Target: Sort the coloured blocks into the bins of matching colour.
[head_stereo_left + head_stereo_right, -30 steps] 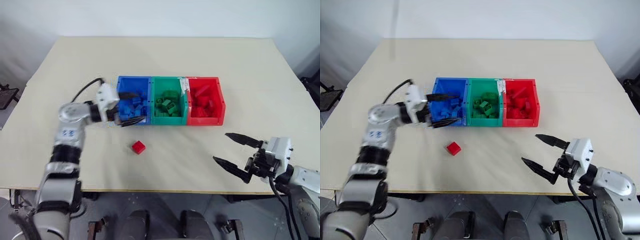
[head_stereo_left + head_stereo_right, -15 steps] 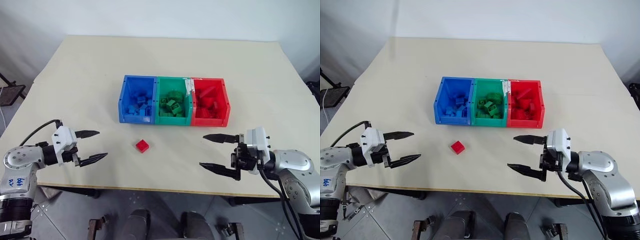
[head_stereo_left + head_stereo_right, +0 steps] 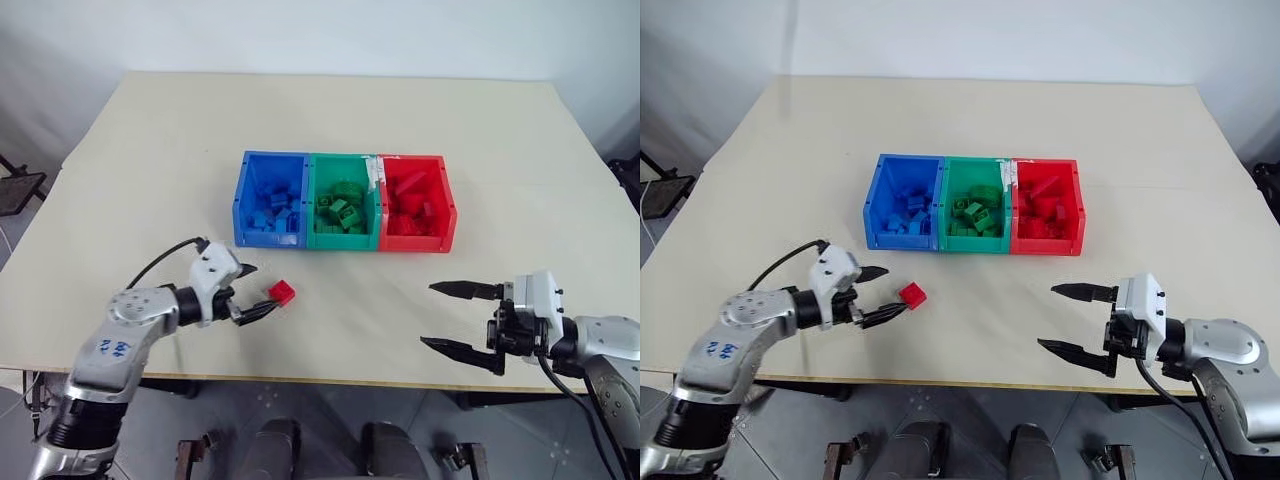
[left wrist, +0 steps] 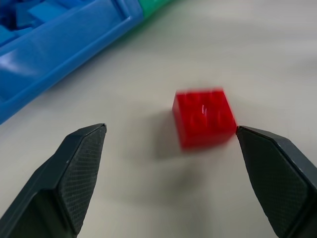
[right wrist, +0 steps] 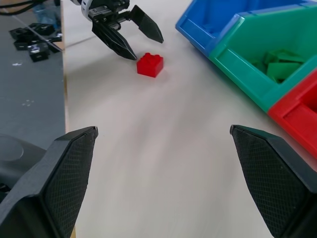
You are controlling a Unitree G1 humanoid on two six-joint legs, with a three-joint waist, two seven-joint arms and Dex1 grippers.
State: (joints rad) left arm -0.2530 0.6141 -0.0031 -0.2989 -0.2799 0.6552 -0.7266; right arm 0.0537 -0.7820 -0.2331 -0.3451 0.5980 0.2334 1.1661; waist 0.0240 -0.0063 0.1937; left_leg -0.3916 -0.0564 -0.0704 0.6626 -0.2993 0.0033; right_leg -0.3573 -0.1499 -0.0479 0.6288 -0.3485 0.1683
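Observation:
One red block (image 3: 282, 292) lies on the table in front of the blue bin (image 3: 268, 238). My left gripper (image 3: 258, 290) is open just to its left, fingers level and pointing at it; the wrist view has the red block (image 4: 204, 117) close to one fingertip, untouched. Green bin (image 3: 342, 241) and red bin (image 3: 415, 244) adjoin the blue one in a row, each holding blocks of its own colour. My right gripper (image 3: 428, 314) is open and empty near the front edge, right of the block and facing the left gripper (image 5: 126, 34).
The beige table (image 3: 330, 110) stretches wide behind and beside the bins. Its front edge (image 3: 330, 378) runs close under both grippers. A white label scrap (image 3: 375, 172) sits on the green bin's rim. Dark items (image 5: 37, 42) lie on the floor beyond the table's left side.
My left gripper left the blue bin's front, swung out to the left front of the table, then came in low beside the red block. The right gripper stayed about where it was, open.

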